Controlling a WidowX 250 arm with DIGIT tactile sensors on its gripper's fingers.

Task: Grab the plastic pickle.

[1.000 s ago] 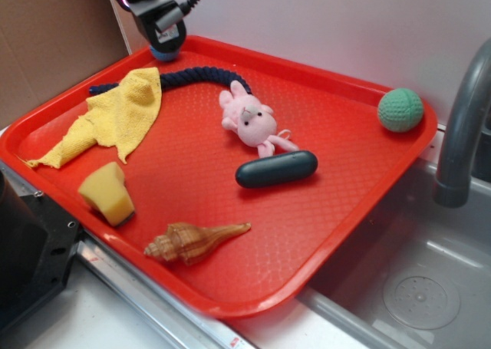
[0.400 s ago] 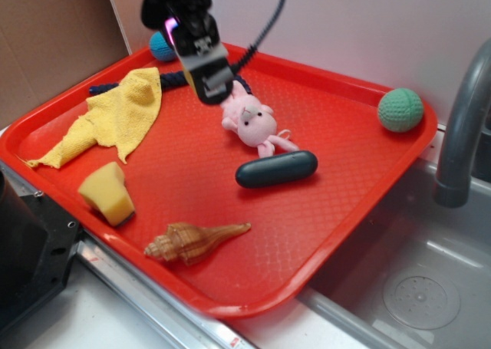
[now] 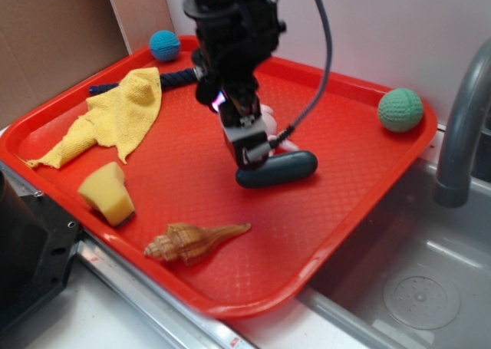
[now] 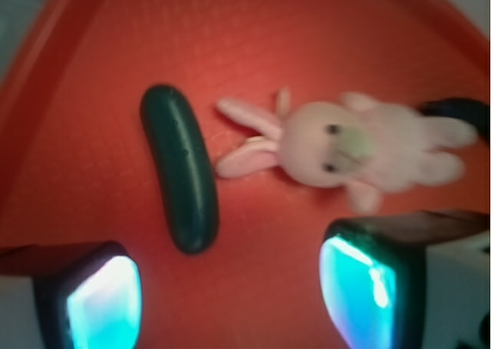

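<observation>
Exterior view: a red tray [image 3: 330,211] carries everything, set beside a grey sink [image 3: 414,288] with a faucet [image 3: 460,126] at the right. The plastic pickle [image 3: 288,167] lies flat near the middle of the tray, a little toward its right edge, its long axis running roughly left to right. The pincer [image 3: 252,153] hangs over the pickle's left end, its tip just above or at that end; contact cannot be judged from here, nor how far the fingers stand apart. The arm hides most of the pink plush toy [image 3: 270,125], which sits just behind the pickle. A dark blue braided rope [image 3: 178,77] runs along the far side, partly under a yellow cloth [image 3: 115,115] spread toward the left edge. A blue ball [image 3: 164,45] sits at the far left corner, a green ball [image 3: 400,109] at the far right corner. A yellow sponge [image 3: 107,193] lies by the near left edge, and a tan seashell [image 3: 196,241] near the front edge.

Wrist view: the pincer [image 4: 230,291] is spread wide, its two glowing fingertips [image 4: 103,303] apart at the bottom of the frame, holding nothing. The pickle [image 4: 179,179] lies on bare tray between and beyond them, nearer the left fingertip, untouched. The plush toy [image 4: 345,146] lies just beside it, one ear almost reaching the pickle.
</observation>
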